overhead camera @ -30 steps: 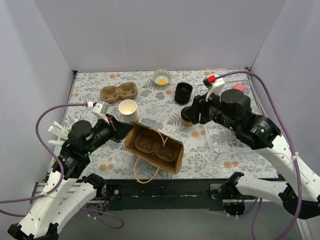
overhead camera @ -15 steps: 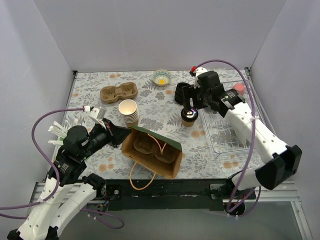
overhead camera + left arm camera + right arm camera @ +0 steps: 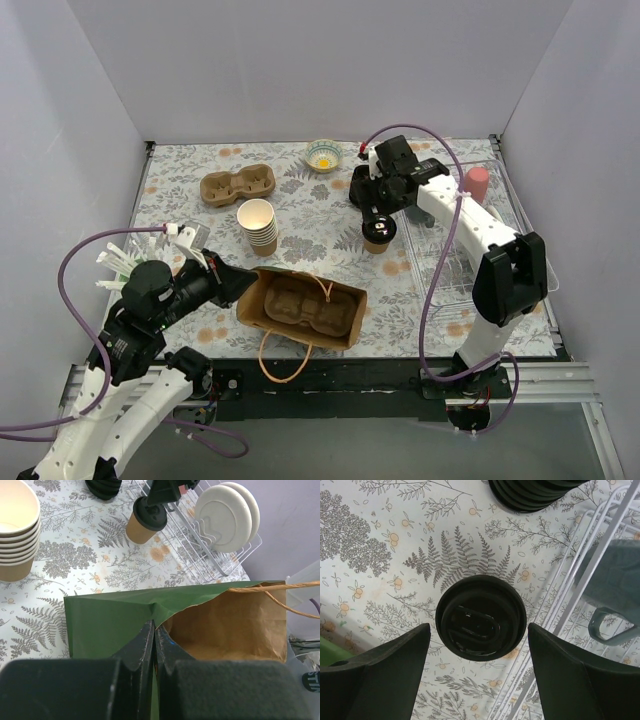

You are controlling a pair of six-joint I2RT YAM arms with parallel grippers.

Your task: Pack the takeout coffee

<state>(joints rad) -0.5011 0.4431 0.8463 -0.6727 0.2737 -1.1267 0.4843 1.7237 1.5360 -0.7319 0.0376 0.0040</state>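
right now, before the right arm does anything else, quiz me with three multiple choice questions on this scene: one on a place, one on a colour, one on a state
1. Where does the lidded coffee cup stand?
A. On the table, beside the wire dish rack
B. Inside the paper bag
C. In the cardboard cup carrier

2. What colour is the cup's lid?
A. White
B. Black
C. Green

3. How is the right gripper set?
A. Shut on the cup
B. Open, one finger on each side of the lid
C. Shut on the bag's handle

Answers:
1. A: the top view shows the cup upright on the floral table, next to the rack.
2. B: the right wrist view looks straight down on a glossy black lid.
3. B: that same view shows a gap between each finger and the lid.
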